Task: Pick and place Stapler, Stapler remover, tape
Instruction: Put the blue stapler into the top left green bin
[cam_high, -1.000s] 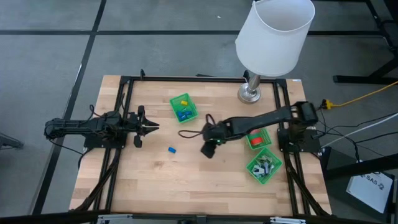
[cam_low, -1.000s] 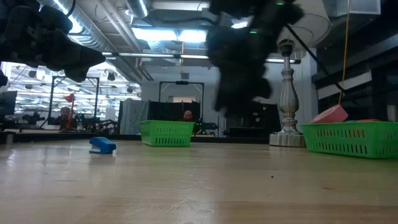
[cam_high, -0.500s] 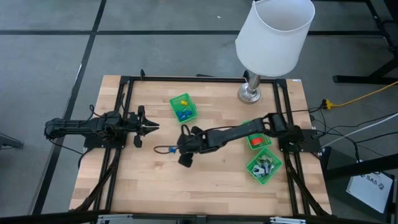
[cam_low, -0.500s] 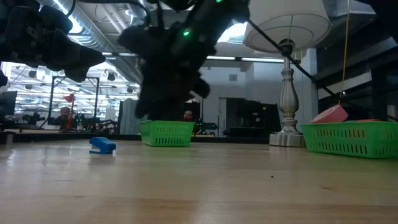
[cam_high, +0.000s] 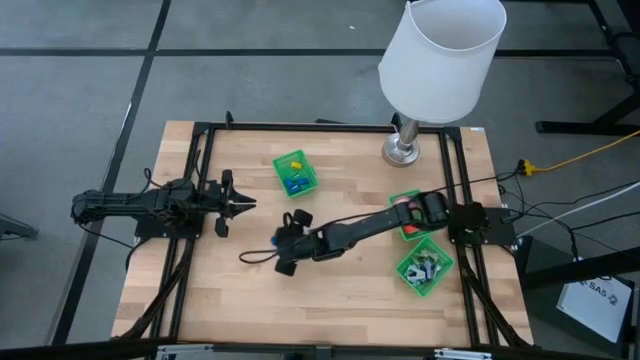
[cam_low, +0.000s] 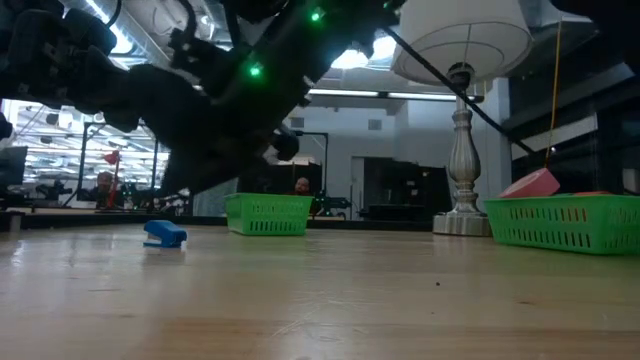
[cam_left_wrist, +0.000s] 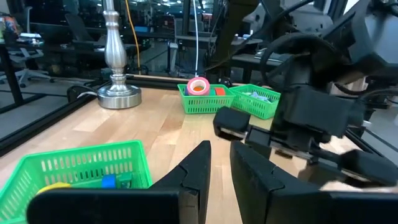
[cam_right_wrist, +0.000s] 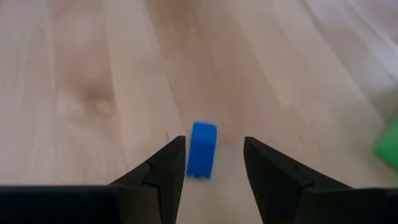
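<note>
1. High view: right gripper (cam_high: 283, 243) at centre-left of frame, over the table (cam_high: 240, 300); blue stapler hidden beneath, prob.
2. Low view: small blue stapler (cam_low: 165, 234) lies at left, on the wood.
3. Right wrist view: fingers apart, stapler (cam_right_wrist: 202, 149) between; looks light, rigid; grip its long sides.
4. Left wrist view: left gripper (cam_left_wrist: 216, 163) idle, fingers slightly apart.

The right arm stretches low across toward the left, its hand (cam_right_wrist: 214, 158) with fingers apart and nothing between them. The left arm lies level, its hand (cam_high: 240, 203) pointing inward, fingers narrowly parted.
</note>
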